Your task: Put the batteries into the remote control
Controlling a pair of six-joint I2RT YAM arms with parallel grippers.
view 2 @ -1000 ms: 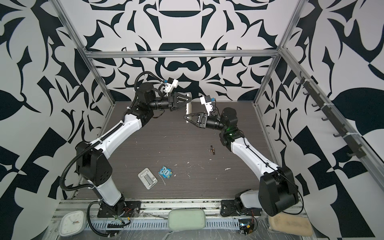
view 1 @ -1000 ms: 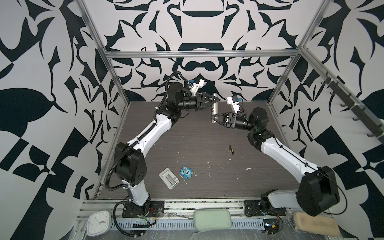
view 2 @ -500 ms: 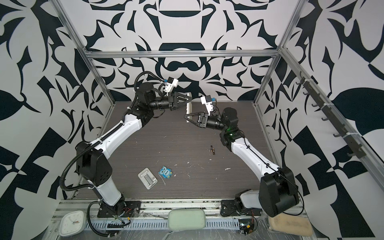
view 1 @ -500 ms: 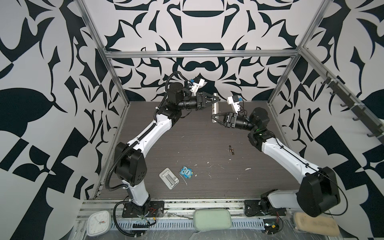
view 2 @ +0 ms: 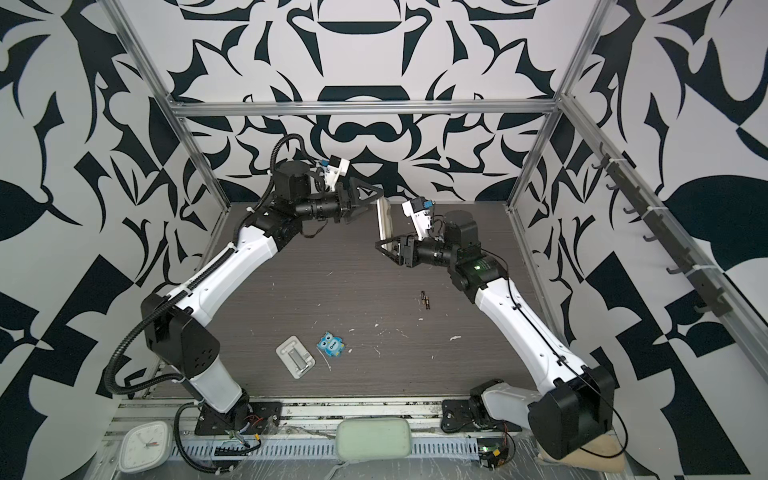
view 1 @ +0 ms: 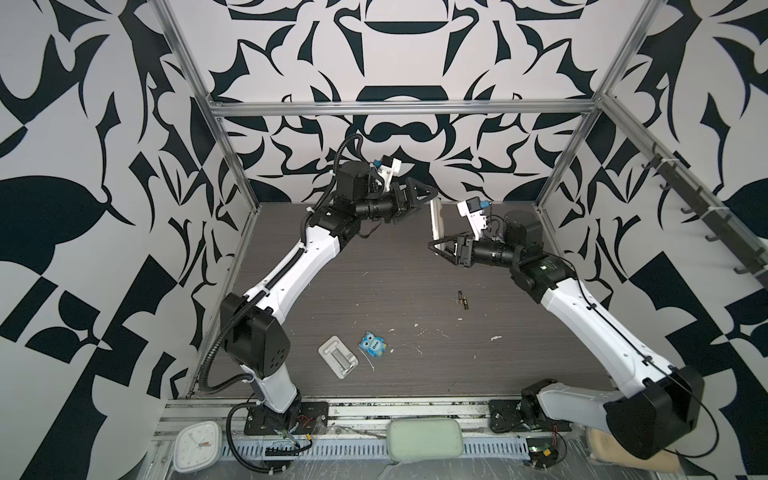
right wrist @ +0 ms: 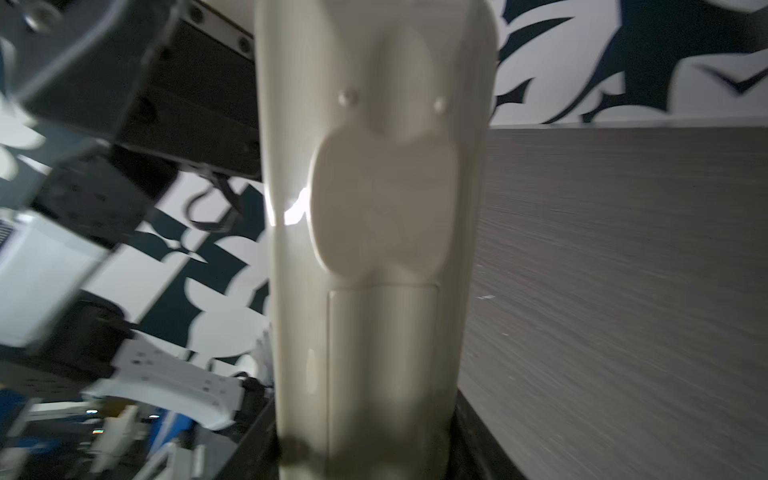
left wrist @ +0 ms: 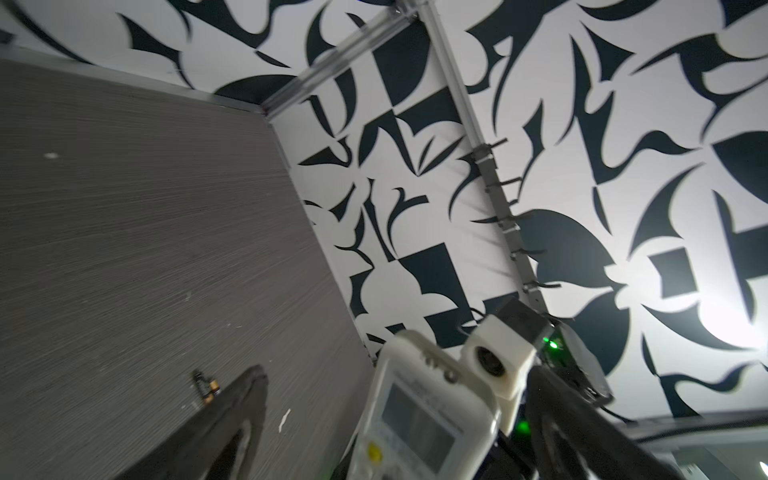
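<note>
- Slippage: my right gripper (view 1: pixel 439 248) pinches only the lower end of the upright remote control (view 1: pixel 436 219), mid-air; it could tip out.
- My left gripper (view 1: pixel 420 204) gapes empty beside it; batteries (view 1: pixel 463 300) lie on the table (view 1: pixel 374 257).

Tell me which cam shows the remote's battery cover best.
Right wrist: the back of the remote control fills the frame, and the battery cover is clearly outlined. Left wrist shows only the screen side. In both top views the remote is small and nearly edge-on, with no cover visible.
</note>
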